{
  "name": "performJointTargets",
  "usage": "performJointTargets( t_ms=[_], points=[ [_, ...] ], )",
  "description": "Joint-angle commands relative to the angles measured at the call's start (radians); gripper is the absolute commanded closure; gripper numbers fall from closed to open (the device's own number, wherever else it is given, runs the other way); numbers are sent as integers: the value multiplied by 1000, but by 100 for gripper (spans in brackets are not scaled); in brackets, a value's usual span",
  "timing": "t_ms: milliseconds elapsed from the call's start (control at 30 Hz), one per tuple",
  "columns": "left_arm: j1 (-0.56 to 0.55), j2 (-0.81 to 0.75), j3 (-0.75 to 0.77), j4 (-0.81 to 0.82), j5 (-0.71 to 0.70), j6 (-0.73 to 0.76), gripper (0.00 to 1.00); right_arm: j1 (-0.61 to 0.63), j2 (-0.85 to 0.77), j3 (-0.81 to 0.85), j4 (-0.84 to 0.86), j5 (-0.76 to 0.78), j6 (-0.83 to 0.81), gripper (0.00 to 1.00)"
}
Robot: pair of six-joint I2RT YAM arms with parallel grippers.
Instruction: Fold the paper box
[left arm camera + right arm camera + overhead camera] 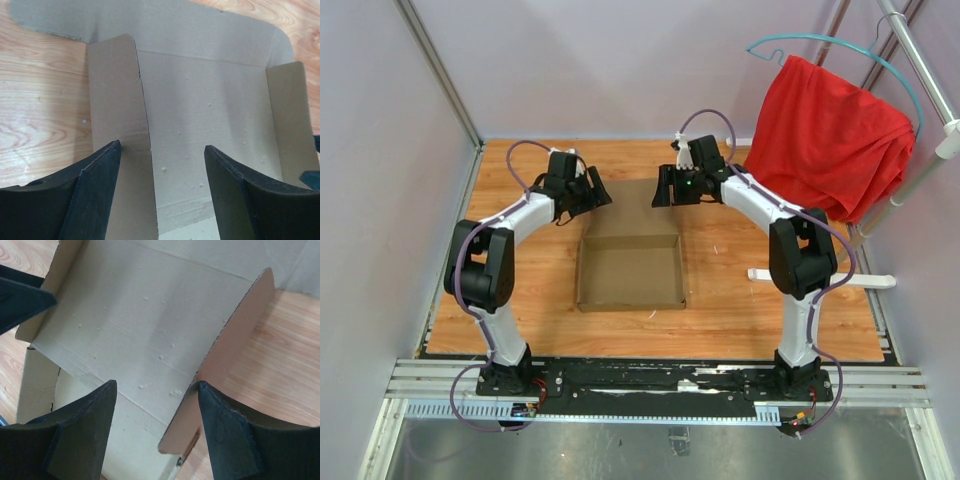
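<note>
The paper box (630, 275) lies at the centre of the table (740, 320), its long axis running from 6 to 12 o'clock: the shallow tray is at the near end and the flat lid panel (635, 210) stretches away at 12 o'clock. Both arms hang over that far end. The left gripper (582, 196) is at about 11 o'clock from the tray and the right gripper (672, 187) at about 1 o'clock, each just over its own edge of the lid and about equally near. Both are spread wide and hold nothing. In the left wrist view the raised left side flap (117, 100) stands between the fingers (100, 190), close to the left one. In the right wrist view the right side flap (240, 335) stands just by the right finger (225, 440). I cannot tell whether either flap is touched. From above, the grippers hide the lid's far corners, and both wrist views cut off the tray. The red cloth (825, 130) hangs well apart at 2 o'clock
</note>
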Motion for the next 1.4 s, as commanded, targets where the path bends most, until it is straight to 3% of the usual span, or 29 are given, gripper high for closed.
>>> performJointTargets(
  t_ms=[0,367,933,1167,1367],
  points=[
    [-27,32,11,38,53,12,27,28,69,55,-5,-18,-13,33],
    [-29,81,1,56,88,11,28,54,187,88,-39,-22,-10,34],
    [-46,106,-4,20,73,14,28,81,194,63,-85,39,-29,35],
    [-46,29,10,-20,-14,27,26,76,123,72,-113,125,-50,35],
    [-46,21,78,-140,-180,73,24,56,118,137,-213,238,-77,35]
  ],
)
